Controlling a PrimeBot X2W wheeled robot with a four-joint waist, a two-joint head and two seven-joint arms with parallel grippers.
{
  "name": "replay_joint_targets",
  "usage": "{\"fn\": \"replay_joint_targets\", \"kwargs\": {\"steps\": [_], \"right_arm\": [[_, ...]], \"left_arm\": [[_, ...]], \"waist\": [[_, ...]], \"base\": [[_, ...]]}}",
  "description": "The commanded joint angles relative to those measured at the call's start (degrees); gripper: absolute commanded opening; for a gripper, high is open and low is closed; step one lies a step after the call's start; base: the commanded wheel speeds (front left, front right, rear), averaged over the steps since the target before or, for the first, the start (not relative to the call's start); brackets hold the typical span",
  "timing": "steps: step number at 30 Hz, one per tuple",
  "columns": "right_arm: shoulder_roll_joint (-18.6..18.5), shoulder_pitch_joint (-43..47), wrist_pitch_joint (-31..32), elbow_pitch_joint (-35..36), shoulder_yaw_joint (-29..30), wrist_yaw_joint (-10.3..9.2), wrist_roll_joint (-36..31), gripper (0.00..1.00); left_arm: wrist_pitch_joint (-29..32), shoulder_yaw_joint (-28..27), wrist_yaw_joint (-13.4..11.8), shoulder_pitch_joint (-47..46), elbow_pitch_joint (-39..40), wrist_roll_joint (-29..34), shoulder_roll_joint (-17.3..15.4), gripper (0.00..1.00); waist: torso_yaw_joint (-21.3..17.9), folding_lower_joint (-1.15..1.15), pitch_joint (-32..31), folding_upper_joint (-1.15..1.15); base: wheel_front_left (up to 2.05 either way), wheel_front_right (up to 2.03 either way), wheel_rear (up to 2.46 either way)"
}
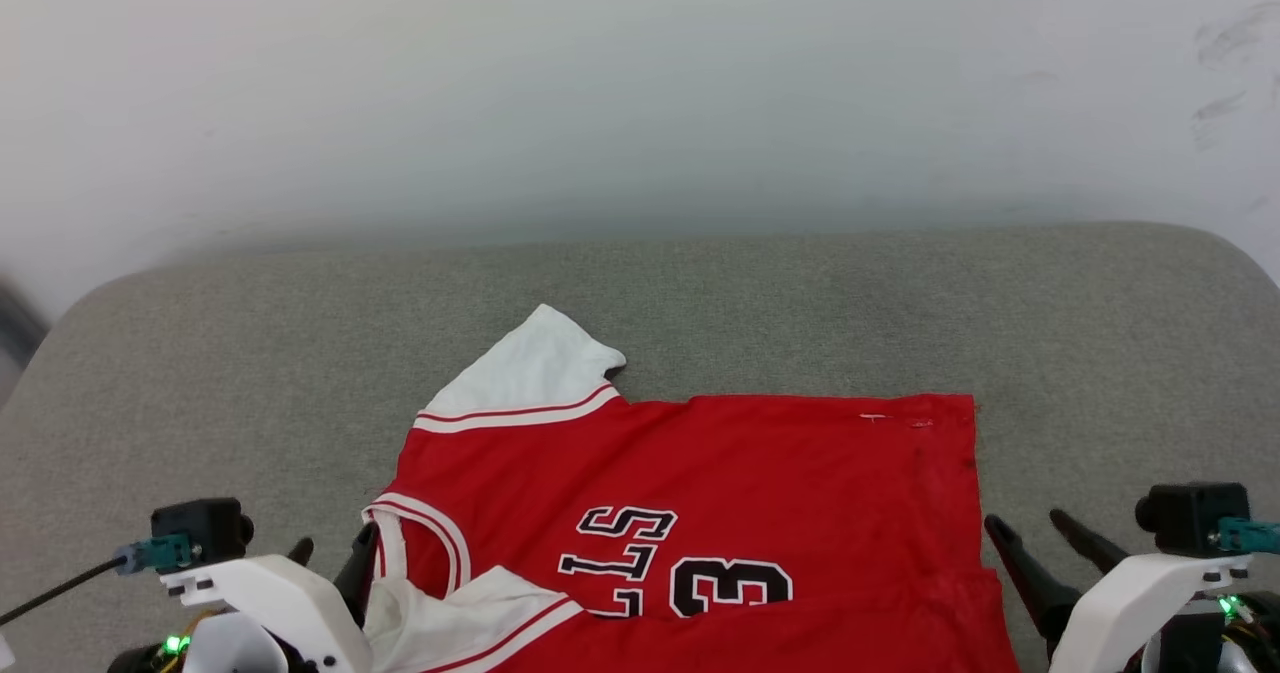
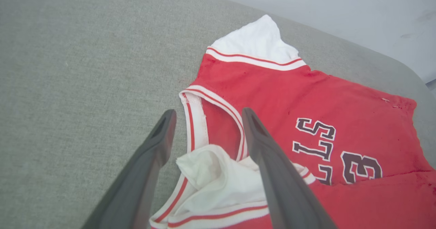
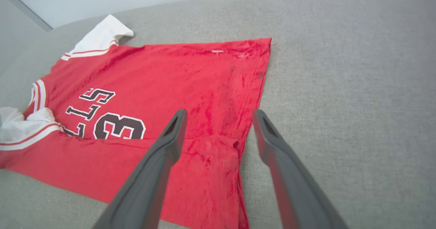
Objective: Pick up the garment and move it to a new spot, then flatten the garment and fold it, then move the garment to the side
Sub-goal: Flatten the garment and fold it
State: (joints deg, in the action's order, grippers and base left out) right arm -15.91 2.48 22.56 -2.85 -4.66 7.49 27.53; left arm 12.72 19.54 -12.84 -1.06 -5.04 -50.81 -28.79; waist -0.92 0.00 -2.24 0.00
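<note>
- Head view: garment point(image 1: 700, 473) lying on grey cushioned surface point(image 1: 800, 303), near edge doubled over lettering. Left hand point(image 1: 335, 553) hanging released at collar end; right hand point(image 1: 1025, 525) released just beside hem end.
- Left wrist view: left hand point(image 2: 207, 115) gaping above bunched white sleeve point(image 2: 211, 174), grasping nothing.
- Right wrist view: right hand point(image 3: 219, 115) straddling hem edge of garment point(image 3: 170, 72), grasping nothing.
- Judging cloth as light, limp and prone to wrinkling; pinching doubled hem corner and shoulder seam looking best.

You'll find the shirt point(image 1: 760, 473) on the bench point(image 1: 800, 293) by its near edge, one sleeve point(image 1: 535, 373) reaching toward the far edge. Your left gripper point(image 1: 333, 551) sits at the shirt's left end, your right gripper point(image 1: 1028, 523) at its right end.
</note>
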Motion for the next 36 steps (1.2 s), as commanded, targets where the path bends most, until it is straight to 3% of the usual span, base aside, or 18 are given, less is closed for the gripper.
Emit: {"fn": "replay_joint_targets", "kwargs": {"steps": [1,8,15,21,27,36], "right_arm": [[0.7,-0.2,-1.6,1.0,0.6,0.00,-0.7,1.00],[4.5,-1.6,-11.1,6.4,4.3,0.00,-6.2,1.00],[6.5,-5.7,-13.8,11.6,5.8,0.00,-8.4,1.00],[7.5,-9.9,-14.7,12.9,6.1,0.00,-8.8,1.00],[8.2,-12.2,-15.7,12.1,5.2,0.00,-8.7,1.00],[8.9,-14.2,-16.9,10.4,3.1,0.00,-7.7,1.00]], "left_arm": [[-0.9,-0.4,-0.4,-1.4,0.3,0.8,-0.3,1.00],[-5.5,-0.2,-0.8,-9.7,0.8,6.0,0.2,1.00],[-3.2,0.0,2.2,-23.9,-2.8,6.8,0.0,1.00],[5.1,1.6,6.0,-36.8,-9.2,5.5,-1.1,1.00],[19.0,5.6,10.9,-46.1,-16.9,4.3,-3.9,1.00],[34.7,8.8,12.7,-51.6,-26.0,1.8,-5.8,1.00]], "waist": [[-0.7,0.00,-0.2,0.00],[-2.8,0.00,1.8,0.00],[-5.8,0.00,10.2,0.00],[-8.4,0.00,16.7,0.00],[-11.2,0.00,20.6,0.00],[-14.5,0.00,25.1,0.00]], "base": [[0.00,0.00,0.00],[0.00,0.00,0.00],[0.00,0.00,0.00],[0.00,0.00,0.00],[0.00,0.00,0.00],[0.00,0.00,0.00]]}}
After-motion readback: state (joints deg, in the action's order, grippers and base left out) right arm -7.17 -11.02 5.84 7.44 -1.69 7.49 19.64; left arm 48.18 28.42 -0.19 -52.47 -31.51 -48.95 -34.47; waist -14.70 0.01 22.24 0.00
